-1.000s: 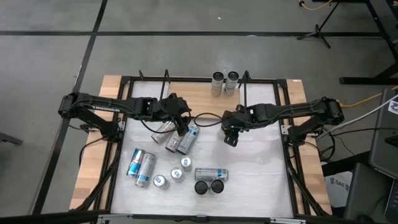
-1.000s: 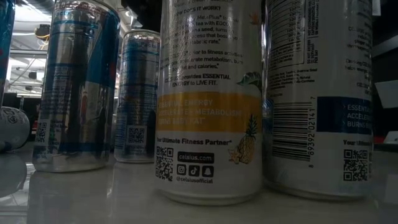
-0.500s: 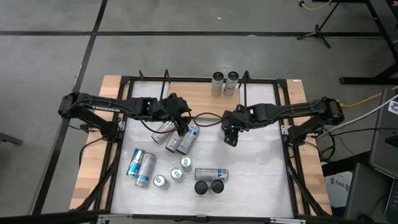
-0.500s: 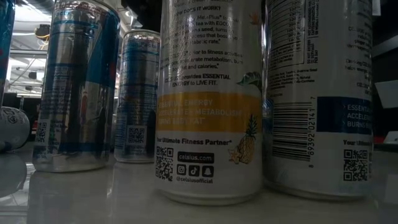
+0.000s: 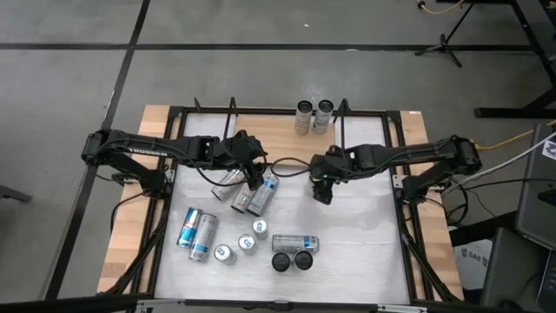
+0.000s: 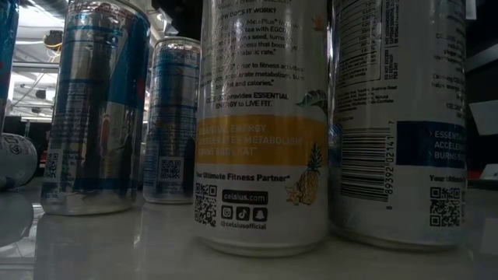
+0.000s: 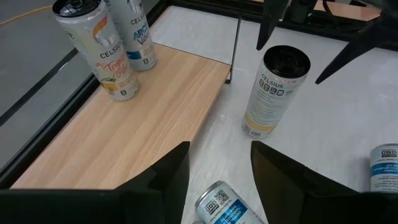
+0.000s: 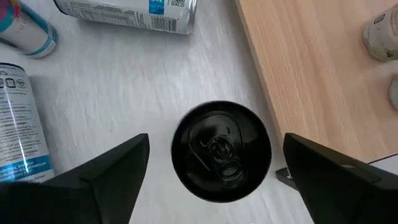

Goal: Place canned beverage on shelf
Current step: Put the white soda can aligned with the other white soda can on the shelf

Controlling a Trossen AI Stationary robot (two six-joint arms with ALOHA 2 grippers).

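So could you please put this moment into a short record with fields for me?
shelf: wooden board at the table's far edge, holding two upright cans
right gripper: open, above an upright black-topped can on the white tabletop, fingers either side of it, not touching
left gripper: partly open, holding nothing, over the lying cans mid-table
other cans: several more standing and lying near the table's front edge
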